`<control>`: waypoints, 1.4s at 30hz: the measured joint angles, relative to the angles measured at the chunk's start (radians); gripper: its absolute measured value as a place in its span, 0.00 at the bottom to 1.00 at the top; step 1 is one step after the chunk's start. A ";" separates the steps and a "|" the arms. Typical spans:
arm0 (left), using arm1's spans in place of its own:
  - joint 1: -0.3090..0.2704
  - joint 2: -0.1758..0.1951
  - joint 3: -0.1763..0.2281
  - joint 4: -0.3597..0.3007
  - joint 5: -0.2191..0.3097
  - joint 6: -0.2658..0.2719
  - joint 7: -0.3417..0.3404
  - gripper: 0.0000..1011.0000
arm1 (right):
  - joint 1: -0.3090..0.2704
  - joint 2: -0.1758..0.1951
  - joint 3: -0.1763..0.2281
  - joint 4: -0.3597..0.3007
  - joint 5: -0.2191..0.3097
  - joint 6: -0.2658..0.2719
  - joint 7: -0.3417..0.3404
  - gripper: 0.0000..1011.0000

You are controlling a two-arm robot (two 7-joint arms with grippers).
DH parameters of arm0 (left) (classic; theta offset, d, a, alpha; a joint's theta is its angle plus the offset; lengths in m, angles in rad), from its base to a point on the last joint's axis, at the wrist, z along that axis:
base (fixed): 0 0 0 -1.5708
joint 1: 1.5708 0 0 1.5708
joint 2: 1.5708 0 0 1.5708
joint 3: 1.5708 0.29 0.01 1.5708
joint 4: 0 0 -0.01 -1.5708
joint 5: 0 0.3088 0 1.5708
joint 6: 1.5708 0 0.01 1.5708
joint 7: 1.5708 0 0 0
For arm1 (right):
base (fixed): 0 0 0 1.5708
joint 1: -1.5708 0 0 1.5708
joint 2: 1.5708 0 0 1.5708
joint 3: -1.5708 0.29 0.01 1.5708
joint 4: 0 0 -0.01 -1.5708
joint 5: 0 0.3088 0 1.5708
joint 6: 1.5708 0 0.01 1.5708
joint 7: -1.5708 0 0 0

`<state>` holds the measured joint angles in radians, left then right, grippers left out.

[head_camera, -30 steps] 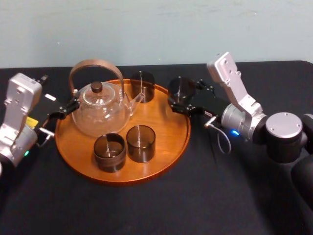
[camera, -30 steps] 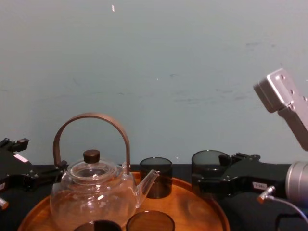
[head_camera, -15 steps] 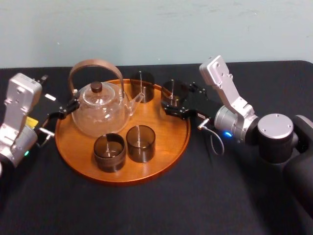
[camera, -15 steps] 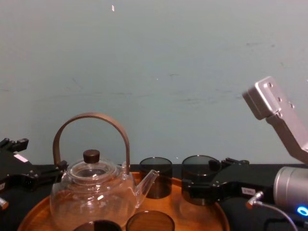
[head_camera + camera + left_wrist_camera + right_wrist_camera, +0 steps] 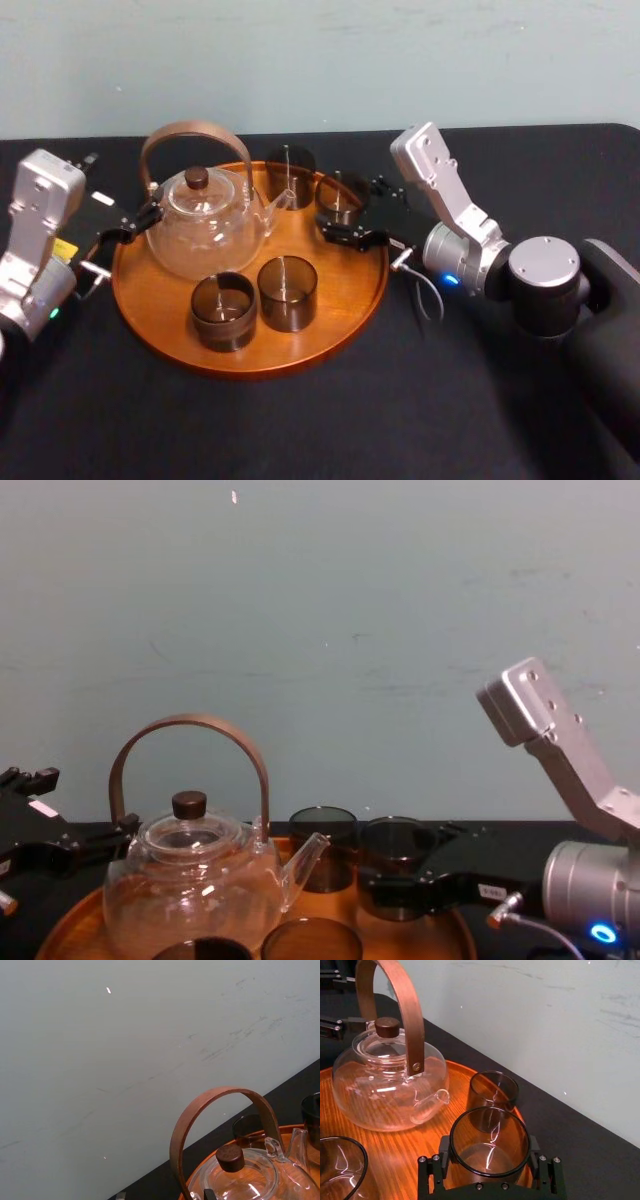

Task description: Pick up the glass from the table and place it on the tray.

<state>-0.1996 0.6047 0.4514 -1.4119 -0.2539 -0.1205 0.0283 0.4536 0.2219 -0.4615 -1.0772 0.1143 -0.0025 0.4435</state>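
One wide, matte black counter (image 5: 300, 420) carries everything; on it sits the round orange-brown wooden tray (image 5: 345, 275), low-rimmed, grain showing; on the tray's left half, a bulbous clear teapot (image 5: 205, 225) with an arched brown handle and a dark knob on its lid. Right arm, silver and black, reaches in from the right; right end effector (image 5: 489, 1162) is clamped on the task glass (image 5: 341, 195), a smoky straight-walled cylinder, upright, over the tray's rear right part, inside the rim; cannot tell whether its base touches the wood. Rear glass (image 5: 291, 175) is just beside it, by the spout; front-left glass (image 5: 224, 310) and front-right glass (image 5: 288, 293) stand side by side before the teapot. Left end effector (image 5: 128, 226) is at the tray's left edge beside the teapot; it is fully open.
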 joint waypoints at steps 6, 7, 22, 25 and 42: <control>0.000 0.000 0.000 0.000 0.000 0.000 0.000 1.00 | 0.004 -0.008 -0.008 0.018 -0.002 -0.009 0.006 0.91; 0.000 0.000 0.000 0.000 0.000 0.000 0.000 1.00 | 0.005 -0.010 -0.011 0.023 -0.003 -0.009 0.007 0.91; 0.000 0.000 0.000 0.000 0.000 0.000 0.000 1.00 | 0.007 -0.024 -0.022 0.050 -0.016 -0.005 -0.003 0.91; 0.000 0.000 0.000 0.000 0.000 0.000 0.000 1.00 | 0.007 -0.024 -0.022 0.050 -0.016 -0.005 -0.003 0.91; 0.000 0.000 0.000 0.000 0.000 0.000 0.000 1.00 | 0.006 -0.022 -0.020 0.047 -0.014 -0.005 -0.001 0.99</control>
<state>-0.1995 0.6047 0.4514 -1.4119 -0.2539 -0.1206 0.0282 0.4600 0.1998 -0.4819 -1.0298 0.1004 -0.0071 0.4420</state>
